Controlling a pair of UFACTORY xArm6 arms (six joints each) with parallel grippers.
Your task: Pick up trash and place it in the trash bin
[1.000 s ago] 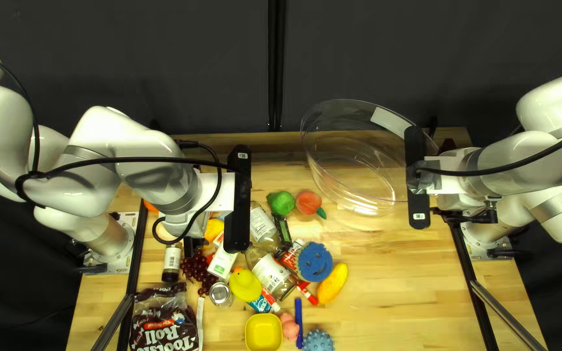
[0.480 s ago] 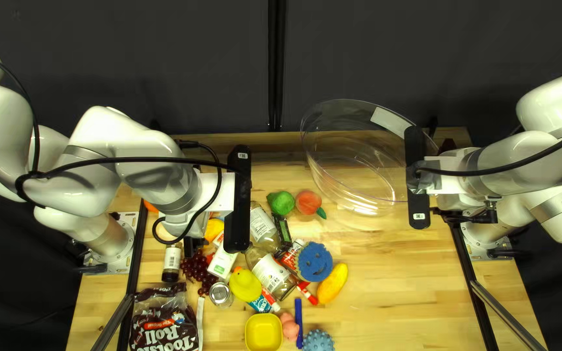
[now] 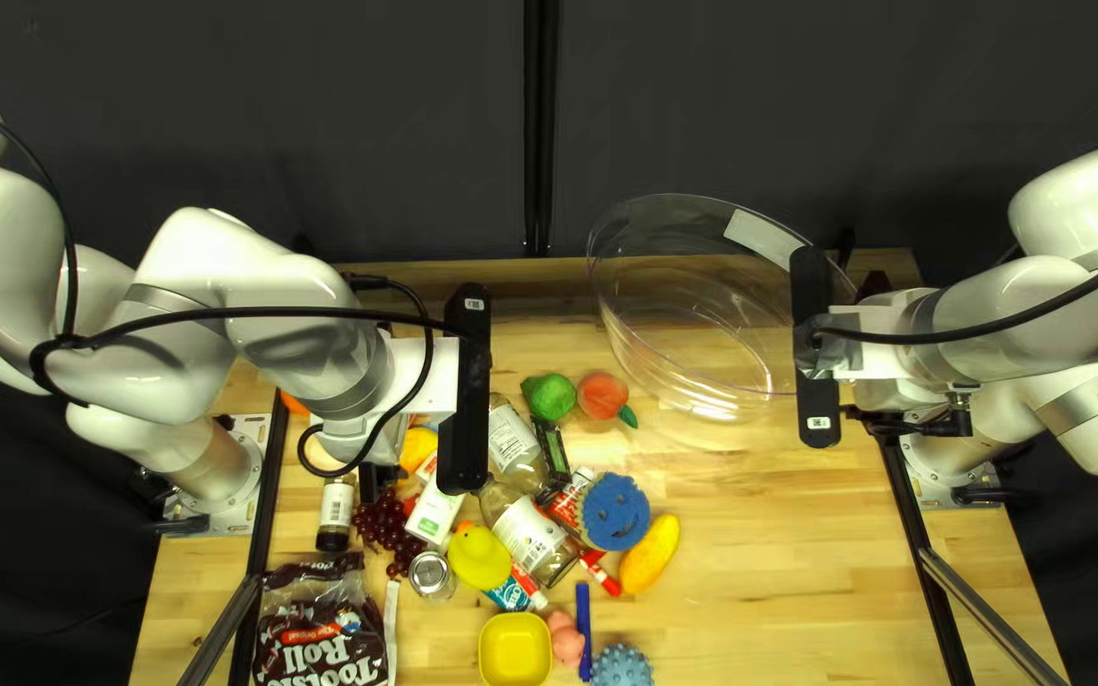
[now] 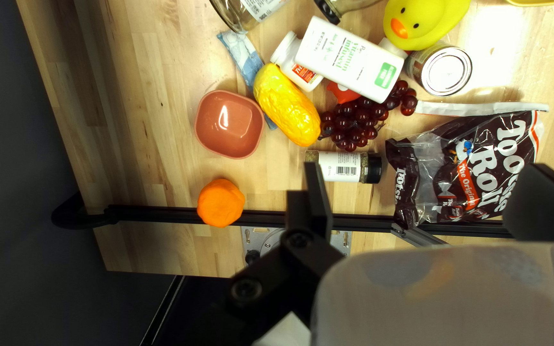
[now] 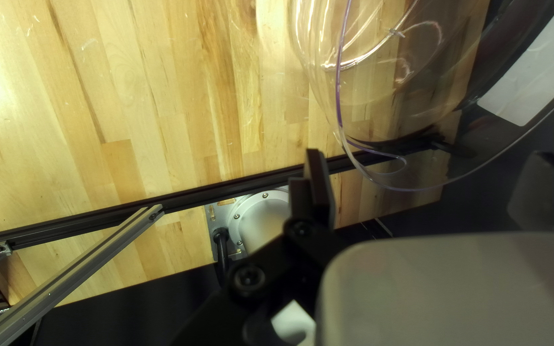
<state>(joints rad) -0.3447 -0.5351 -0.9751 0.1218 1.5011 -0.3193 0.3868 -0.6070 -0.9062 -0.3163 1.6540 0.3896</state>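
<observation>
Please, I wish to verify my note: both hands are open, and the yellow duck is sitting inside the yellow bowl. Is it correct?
Not entirely. The yellow duck is outside the yellow bowl; it lies between the metal can and a clear bottle, as the top left view shows. The left hand and right hand are indeed open.

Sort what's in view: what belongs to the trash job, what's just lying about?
Likely the job: clear bin, two clear bottles, brown candy bag, possibly the metal can.
Likely just lying about: yellow duck, grapes, salmon bowl, blue sponge, spiky ball.
</observation>
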